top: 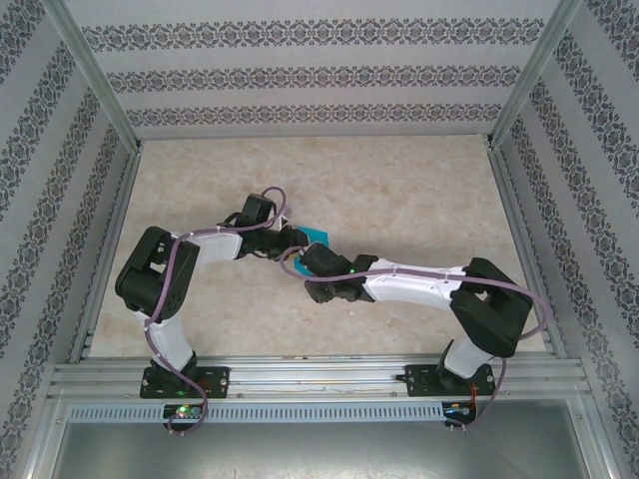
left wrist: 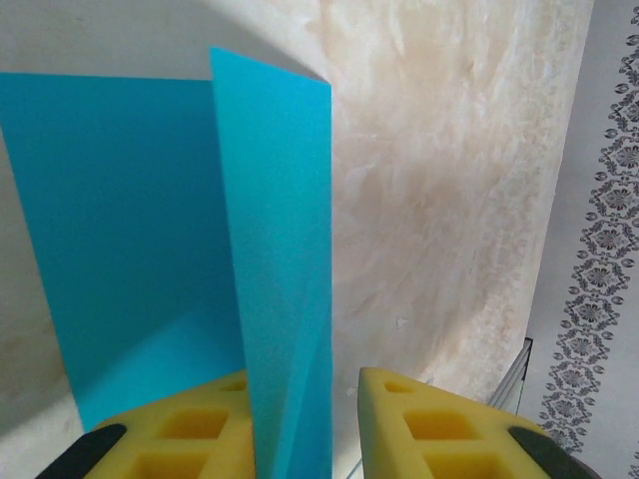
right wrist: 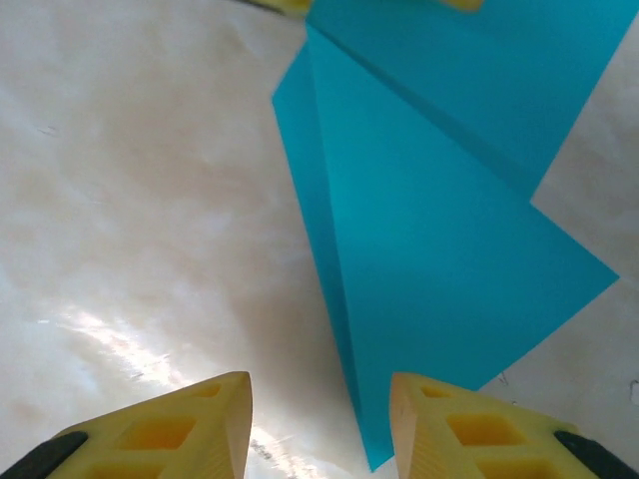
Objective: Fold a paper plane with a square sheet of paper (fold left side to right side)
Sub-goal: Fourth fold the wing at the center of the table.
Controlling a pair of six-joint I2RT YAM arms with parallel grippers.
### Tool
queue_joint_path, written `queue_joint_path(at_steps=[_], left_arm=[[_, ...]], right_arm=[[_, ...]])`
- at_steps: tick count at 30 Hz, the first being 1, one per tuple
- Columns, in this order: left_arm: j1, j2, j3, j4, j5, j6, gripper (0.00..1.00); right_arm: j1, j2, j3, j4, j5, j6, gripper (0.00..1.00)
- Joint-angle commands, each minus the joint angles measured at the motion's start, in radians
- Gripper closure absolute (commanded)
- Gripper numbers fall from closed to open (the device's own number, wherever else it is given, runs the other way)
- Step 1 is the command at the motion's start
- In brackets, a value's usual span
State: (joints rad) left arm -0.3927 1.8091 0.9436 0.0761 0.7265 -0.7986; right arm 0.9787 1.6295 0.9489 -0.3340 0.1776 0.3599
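Straddling (left pincer [left wrist: 305, 387]): its two yellow fingers [left wrist: 190, 431] stand a narrow way apart, with a raised fold of the teal-blue sheet [left wrist: 140, 230] running down between them.
Left pincer contact: the raised fold lies against the finger on the left of this wrist view. A thin strip of tabletop [left wrist: 449, 200] shows between the fold and the other finger, so the jaws are not pressed shut on the paper.
Sheet ahead of left pincer: one panel lies flat on the tabletop, beyond the fingers and to their left in the view. The raised panel stands up along that panel's right edge, with a slanted crease low down by the fingertips.
Right pincer [right wrist: 319, 384]: jaws parted to a middling width, closed on nothing.
Sheet by right pincer: a pointed corner of the sheet reaches into the gap, just beside the finger [right wrist: 469, 429] on the right of that wrist view. Whether it touches that finger I cannot tell.
Beyond right pincer: the sheet widens away from the fingertips, with diagonal fold lines across it. The left pincer's yellow fingertips [right wrist: 290, 4] sit at its far edge.
Overhead: both pincers meet near the middle of the tabletop. A small part of the sheet [top: 319, 236] shows just past them, and the arms cover the rest.
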Motion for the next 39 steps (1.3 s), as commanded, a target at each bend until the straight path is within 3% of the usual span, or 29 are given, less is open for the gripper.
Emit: queue_joint_path(at_steps=[1,22,28,34,39], left_arm=[[-0.011,-0.045,0.029,0.027,0.014,-0.014,0.72],[-0.014,-0.054,0.044,0.011,0.008,-0.016,0.71],[-0.014,-0.065,0.039,-0.007,-0.017,-0.003,0.71],[-0.002,-0.081,0.024,-0.026,-0.035,0.013,0.63],[0.035,-0.118,-0.018,-0.034,-0.035,0.022,0.57]], right_arm=[[0.006,0.026,0.034,-0.034,0.115,0.006,0.60],[0.007,0.141,0.081,-0.031,0.153,0.006,0.63],[0.007,0.136,0.074,-0.032,0.166,0.010,0.75],[0.007,0.142,0.068,-0.036,0.162,0.014,0.93],[0.006,0.152,0.068,-0.043,0.157,0.013,1.00]])
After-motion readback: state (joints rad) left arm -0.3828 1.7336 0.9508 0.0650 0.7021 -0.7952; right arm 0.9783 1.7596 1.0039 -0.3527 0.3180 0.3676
